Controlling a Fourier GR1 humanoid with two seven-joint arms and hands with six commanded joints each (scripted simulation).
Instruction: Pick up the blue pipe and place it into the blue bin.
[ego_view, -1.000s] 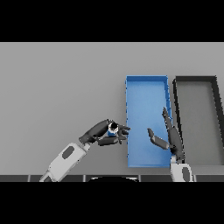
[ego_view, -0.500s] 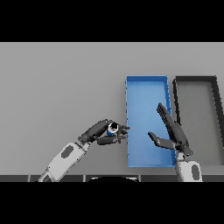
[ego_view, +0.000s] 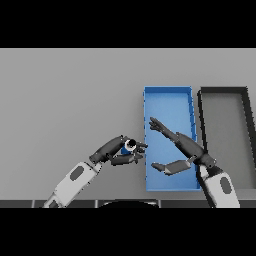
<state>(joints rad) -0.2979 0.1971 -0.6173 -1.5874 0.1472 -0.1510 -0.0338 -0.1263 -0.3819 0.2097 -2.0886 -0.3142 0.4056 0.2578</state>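
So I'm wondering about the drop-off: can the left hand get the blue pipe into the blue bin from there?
Probably yes: the left hand holds the blue pipe beside the blue bin, though the open right hand hovers over it.

A small blue pipe (ego_view: 128, 147) sits pinched in the left robot hand (ego_view: 116, 152), just left of the long blue bin (ego_view: 168, 92) near the desk's front edge.

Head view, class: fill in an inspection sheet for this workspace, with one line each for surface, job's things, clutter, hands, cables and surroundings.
Surface: grey table, flat.
Job's things: blue pipe held just left of the blue bin, not yet in it.
Clutter: black bin right of the blue bin.
Hands: left hand curled round the pipe; right hand open over the blue bin, holding nothing.
Cables: nothing seen.
Surroundings: dark tiled floor beyond the table's front edge.
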